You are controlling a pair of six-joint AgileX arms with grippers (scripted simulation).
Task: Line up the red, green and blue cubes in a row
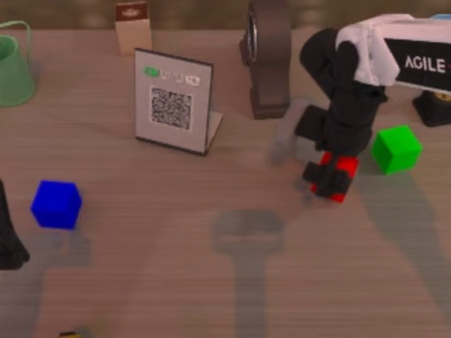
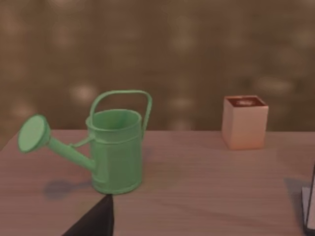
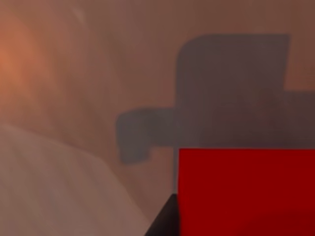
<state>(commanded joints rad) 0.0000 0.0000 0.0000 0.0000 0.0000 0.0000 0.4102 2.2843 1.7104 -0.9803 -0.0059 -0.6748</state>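
Fingers of the right gripper (image 1: 330, 176), arm reaching down from the right, clamp the red cube (image 1: 337, 178) beside the green cube (image 1: 397, 148).

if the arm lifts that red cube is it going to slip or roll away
The red cube has flat faces, so it probably won't roll. Its smooth finish could make it slippery. The right pincer sits over it, and a straight, square-sided block likely stays stiff and steady when squeezed.

The right arm (image 1: 352, 91) is showing glossy black rounded links under a white shell, with a black panel (image 1: 421, 65) bearing white "AGILE" lettering. The left arm (image 1: 8, 239) is showing only plain black.
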